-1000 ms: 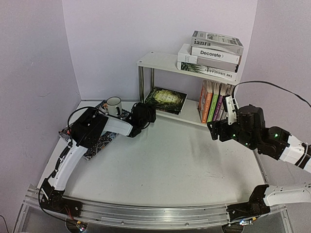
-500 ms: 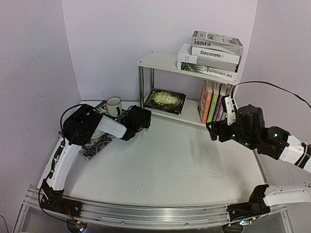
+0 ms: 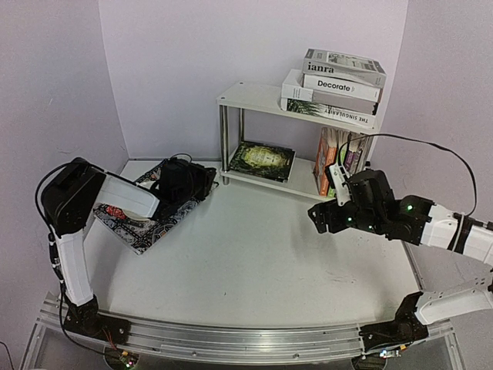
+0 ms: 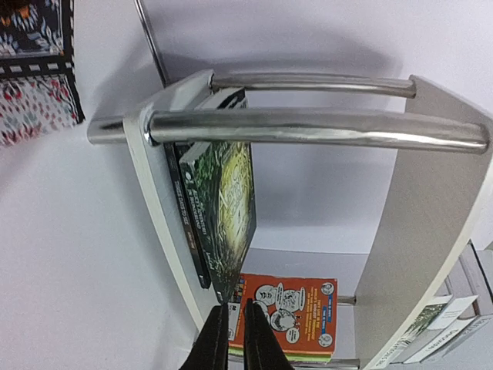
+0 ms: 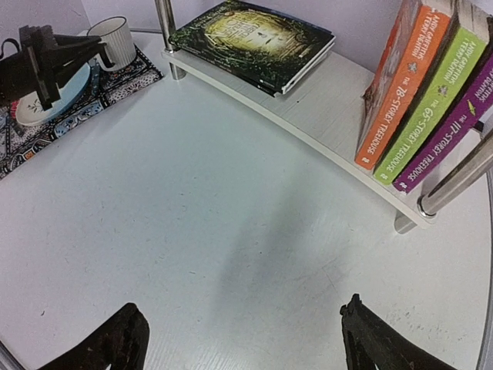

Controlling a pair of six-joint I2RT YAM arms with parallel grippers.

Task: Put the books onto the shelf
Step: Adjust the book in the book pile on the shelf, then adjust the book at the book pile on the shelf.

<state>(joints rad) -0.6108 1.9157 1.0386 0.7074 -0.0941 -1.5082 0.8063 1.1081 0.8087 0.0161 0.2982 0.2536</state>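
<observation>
The white shelf point(image 3: 250, 97) stands at the back. Four large books point(image 3: 335, 86) are stacked flat on its top board. A dark green book point(image 3: 262, 159) lies flat on the lower tier, and orange, green and purple books point(image 3: 336, 158) stand upright at its right end. My left gripper point(image 3: 179, 182) hovers over the patterned mat, left of the shelf; its fingers point(image 4: 217, 343) are nearly together with nothing between them. My right gripper point(image 3: 320, 218) hangs open and empty over the table in front of the upright books point(image 5: 427, 89). The left wrist view shows the green book point(image 4: 223, 208) and the orange book point(image 4: 286, 314).
A patterned mat point(image 3: 135, 223) lies at the left, carrying a striped mug point(image 5: 115, 37) and a pale bowl point(image 5: 42, 104). Chrome legs point(image 4: 308, 127) hold up the shelf boards. The lilac walls close in on the left, back and right.
The left arm drew back leftward from the shelf's lower tier to above the mat. The right gripper shifted down and left.
</observation>
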